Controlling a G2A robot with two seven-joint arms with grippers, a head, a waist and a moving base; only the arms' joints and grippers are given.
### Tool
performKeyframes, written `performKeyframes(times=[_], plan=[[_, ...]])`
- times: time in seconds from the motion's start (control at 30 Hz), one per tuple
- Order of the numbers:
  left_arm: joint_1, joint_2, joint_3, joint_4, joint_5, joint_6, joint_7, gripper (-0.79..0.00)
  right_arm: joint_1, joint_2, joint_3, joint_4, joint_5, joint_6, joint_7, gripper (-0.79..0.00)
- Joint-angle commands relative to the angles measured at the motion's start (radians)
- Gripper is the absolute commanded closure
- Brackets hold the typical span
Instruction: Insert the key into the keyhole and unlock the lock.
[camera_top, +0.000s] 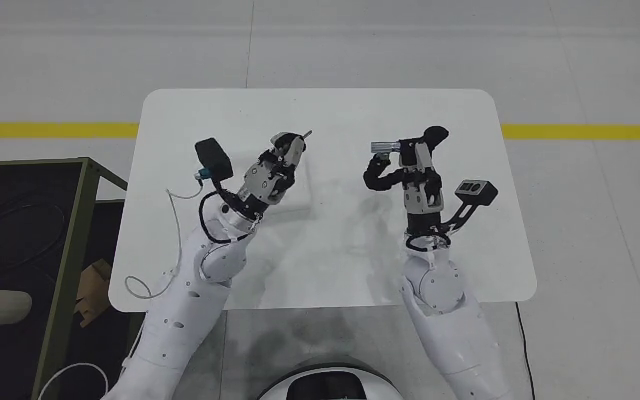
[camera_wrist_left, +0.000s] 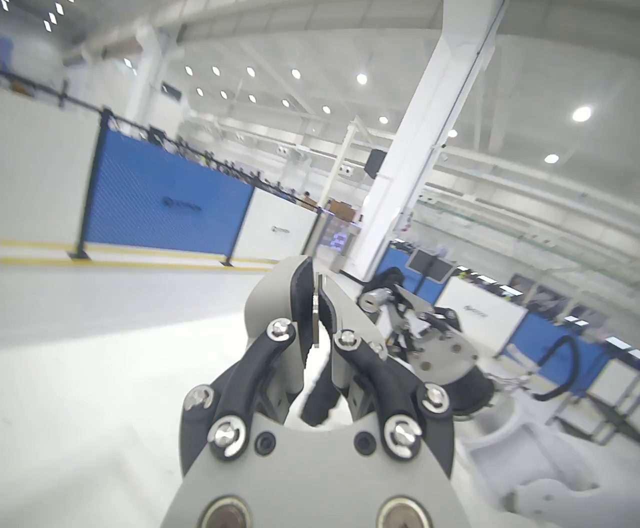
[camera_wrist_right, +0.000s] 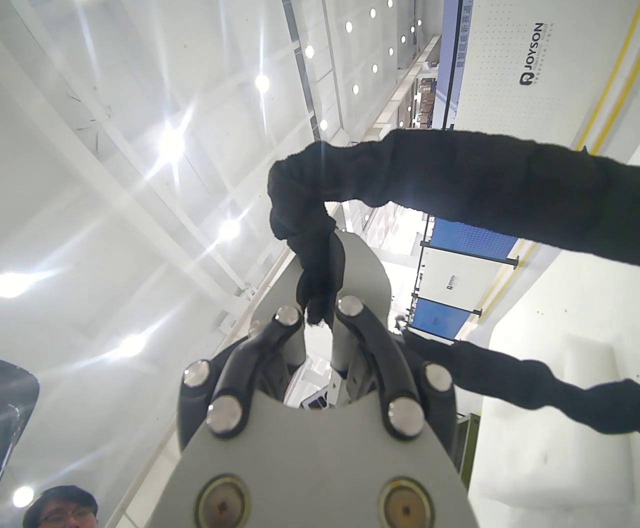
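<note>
Left gripper (camera_top: 290, 150): fingers pinched shut on the key (camera_wrist_left: 316, 310), a thin flat metal blade held edge-on between the black pads (camera_wrist_left: 300, 296), its tip projecting past the fingertips and away from the robot. Right gripper (camera_top: 418, 162): clamped on the lock (camera_top: 384, 148), a black fabric-sleeved cable with a silver cylinder. The sleeve is nipped between the fingers, the cable loops out beyond and beside them, and the cylinder juts from the gripper toward the left gripper. Both grippers are held over the white table (camera_top: 330, 260), side by side and well apart; key and cylinder are not touching. Dark shelf unit (camera_top: 60, 200): stands off the left arm's outer side, beside the table edge.
</note>
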Motion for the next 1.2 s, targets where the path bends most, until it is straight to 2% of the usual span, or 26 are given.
performKeyframes(times=[0.0,0.1,0.2,0.27,0.3,0.6,0.7,0.9,1.07,1.1,1.17], plan=[[-0.02,0.005,0.003,0.021,0.329,0.043,0.206,0.0,-0.003,-0.001,0.002,-0.016,0.022,0.013,0.002,0.0],[-0.054,0.013,0.035,0.107,0.648,0.151,0.471,0.0,-0.012,-0.001,0.01,-0.042,0.05,0.028,0.013,0.0],[-0.096,0.015,0.069,0.202,0.828,0.26,0.641,0.0,-0.023,-0.001,0.018,-0.059,0.072,0.043,0.024,0.0],[-0.113,0.013,0.09,0.255,0.875,0.324,0.736,0.0,-0.028,-0.002,0.018,-0.069,0.111,0.058,0.03,0.0],[-0.121,0.013,0.091,0.272,0.899,0.358,0.751,0.0,-0.028,-0.001,0.02,-0.076,0.117,0.06,0.049,0.0],[-0.113,0.013,0.091,0.257,0.906,0.365,0.741,0.0,-0.039,-0.001,0.024,-0.089,0.124,0.064,0.063,0.0],[-0.14,0.033,0.051,0.253,1.105,0.441,0.773,0.0,-0.053,0.003,0.025,-0.115,0.193,0.102,0.142,0.0],[-0.224,0.069,0.015,0.27,1.423,0.533,0.955,0.0,-0.089,0.016,0.057,-0.155,0.276,0.212,0.305,0.0],[-0.252,0.07,0.009,0.31,1.411,0.573,0.955,0.0,-0.105,0.023,0.071,-0.176,0.314,0.258,0.408,0.0],[-0.252,0.07,0.009,0.31,1.411,0.573,0.955,0.0,-0.101,0.026,0.072,-0.194,0.308,0.218,0.471,0.0],[-0.252,0.07,0.009,0.31,1.411,0.573,0.955,0.0,-0.101,0.026,0.072,-0.194,0.308,0.218,0.471,0.0]])
